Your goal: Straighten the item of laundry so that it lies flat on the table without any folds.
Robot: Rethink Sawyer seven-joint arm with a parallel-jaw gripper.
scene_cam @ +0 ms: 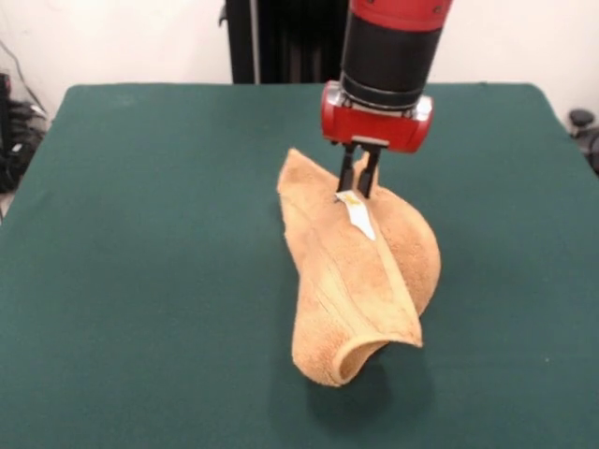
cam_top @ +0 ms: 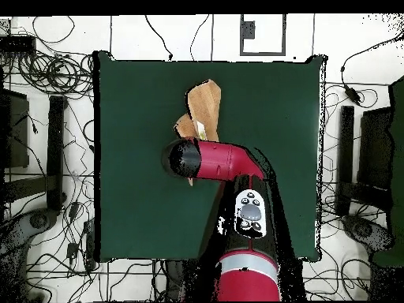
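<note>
The tan-orange towel [scene_cam: 351, 271] hangs in a folded, draped shape, its lower end curled and resting on the green table [scene_cam: 150, 262]. Its small white tag [scene_cam: 357, 215] shows near the top. My gripper [scene_cam: 358, 192] is shut on the towel's upper edge, right by the tag, and holds that part lifted off the table. In the overhead view the towel [cam_top: 203, 110] shows partly from under my arm [cam_top: 213, 160], which hides the gripper and the rest of the cloth.
The table's edges lie well away from the towel on all sides but the near one. Cables and black stands [cam_top: 55, 134] surround the table on the floor. The robot's pedestal [scene_cam: 281, 42] stands at the far side.
</note>
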